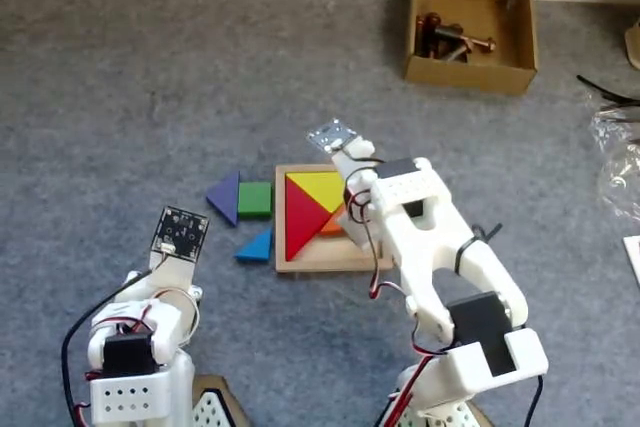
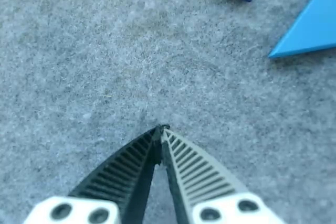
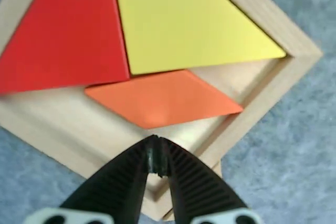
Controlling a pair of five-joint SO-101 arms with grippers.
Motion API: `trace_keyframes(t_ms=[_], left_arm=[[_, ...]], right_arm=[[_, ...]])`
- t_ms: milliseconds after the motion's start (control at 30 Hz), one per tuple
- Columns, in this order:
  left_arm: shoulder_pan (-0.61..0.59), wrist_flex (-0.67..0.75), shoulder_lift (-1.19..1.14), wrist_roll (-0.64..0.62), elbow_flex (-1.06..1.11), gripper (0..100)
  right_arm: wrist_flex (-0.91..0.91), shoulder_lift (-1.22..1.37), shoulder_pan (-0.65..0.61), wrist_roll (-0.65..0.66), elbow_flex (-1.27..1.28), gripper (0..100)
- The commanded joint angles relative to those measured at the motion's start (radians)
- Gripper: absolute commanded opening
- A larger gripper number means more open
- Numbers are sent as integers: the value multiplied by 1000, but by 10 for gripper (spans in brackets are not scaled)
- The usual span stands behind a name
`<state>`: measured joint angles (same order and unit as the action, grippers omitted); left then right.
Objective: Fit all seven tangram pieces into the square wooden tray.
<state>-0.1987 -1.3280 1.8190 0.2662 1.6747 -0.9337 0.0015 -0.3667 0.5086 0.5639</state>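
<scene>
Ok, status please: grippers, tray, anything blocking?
Left gripper shut over carpet. Right gripper shut above tray. Red, yellow, orange in; purple, green, blue outside. Nothing blocking.

Cloth, wood and plastic across my 3 feeds.
I see fuzzy matt grey cloth [image 2: 105,66] as the work surface, a tray [image 3: 302,56] of smooth bare wood, a yellow triangle [image 3: 184,19] and an orange piece [image 3: 163,98] with smooth, faintly glossy paint, ribbed matt plastic on the left gripper [image 2: 160,128], and a dull cardboard box [image 1: 470,74].

Soft, even light covers the surface [image 1: 120,87]. A thin shadow edges the blue triangle [image 2: 315,24] beyond the fingers [image 2: 194,171].
</scene>
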Motion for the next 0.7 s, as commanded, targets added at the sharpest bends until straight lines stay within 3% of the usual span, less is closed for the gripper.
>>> trace_keyframes(t_ms=[0,667], left_arm=[[-13,-6,7,-8,21,14],[-13,-6,7,-8,21,14]], right_arm=[[18,-51,15,40,-15,5],[61,-62,105,34,-50,5]])
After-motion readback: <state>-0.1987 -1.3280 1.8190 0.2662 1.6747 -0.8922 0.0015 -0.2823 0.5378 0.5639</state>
